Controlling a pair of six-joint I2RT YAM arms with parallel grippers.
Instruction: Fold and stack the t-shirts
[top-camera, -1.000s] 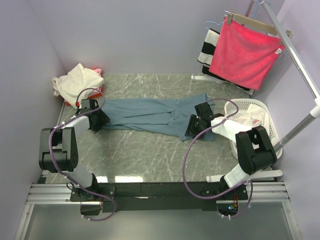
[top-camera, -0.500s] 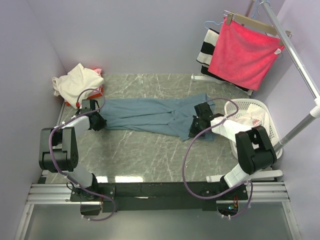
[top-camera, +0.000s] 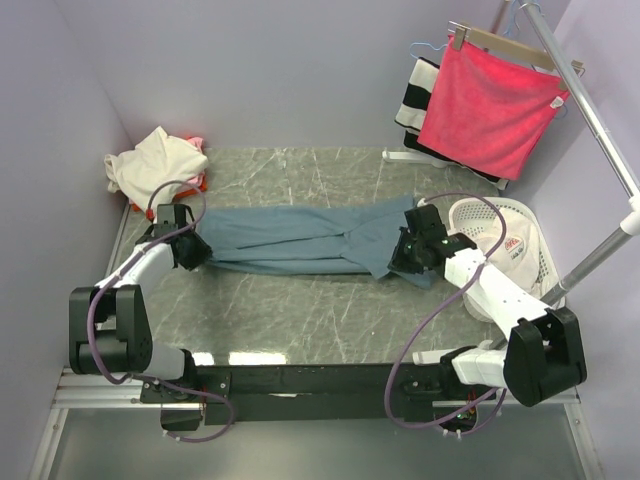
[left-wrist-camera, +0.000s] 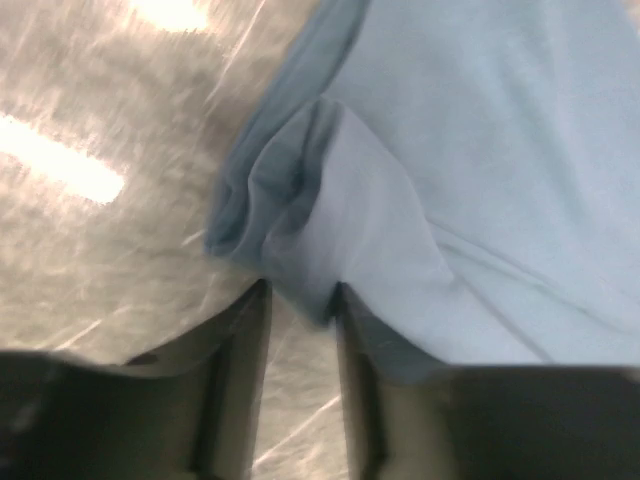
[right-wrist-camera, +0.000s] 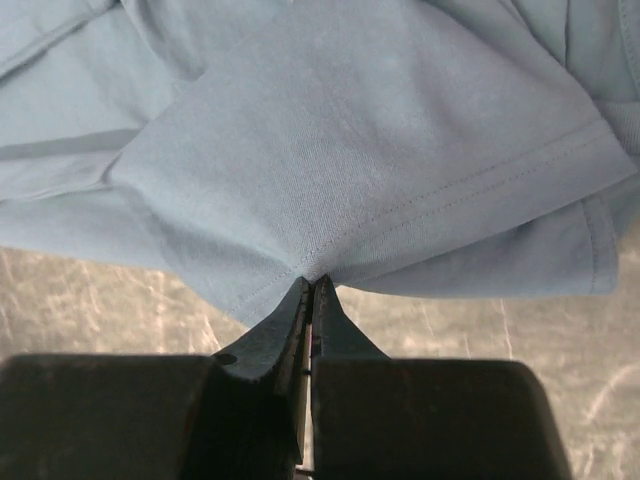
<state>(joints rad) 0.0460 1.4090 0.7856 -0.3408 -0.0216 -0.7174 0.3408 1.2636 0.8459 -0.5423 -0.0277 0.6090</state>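
Observation:
A dusty blue-grey t-shirt (top-camera: 300, 235) lies stretched left to right across the marble table. At its left end my left gripper (top-camera: 195, 252) is opening its jaws at a bunched fold of the cloth. The left wrist view shows that fold (left-wrist-camera: 300, 230) at the parted fingertips of the left gripper (left-wrist-camera: 298, 295). My right gripper (top-camera: 405, 262) is at the shirt's right end. In the right wrist view the right gripper (right-wrist-camera: 314, 283) is shut tight on the hem of the shirt (right-wrist-camera: 350, 130). A cream t-shirt (top-camera: 150, 165) is heaped over a pink/red one (top-camera: 196, 144) at the back left.
A white laundry basket (top-camera: 530, 215) at the right holds a white t-shirt with red print (top-camera: 505, 245). Behind it a pink-red towel (top-camera: 490, 105) and a striped cloth (top-camera: 415, 95) hang from a rack with a slanted metal pole (top-camera: 590, 110). Lilac walls close in the table.
The right gripper has closed on the blue-grey shirt's right end, and the left gripper is opening at the left end. The right gripper has moved a little rightward, and the shirt now lies pulled straighter between them.

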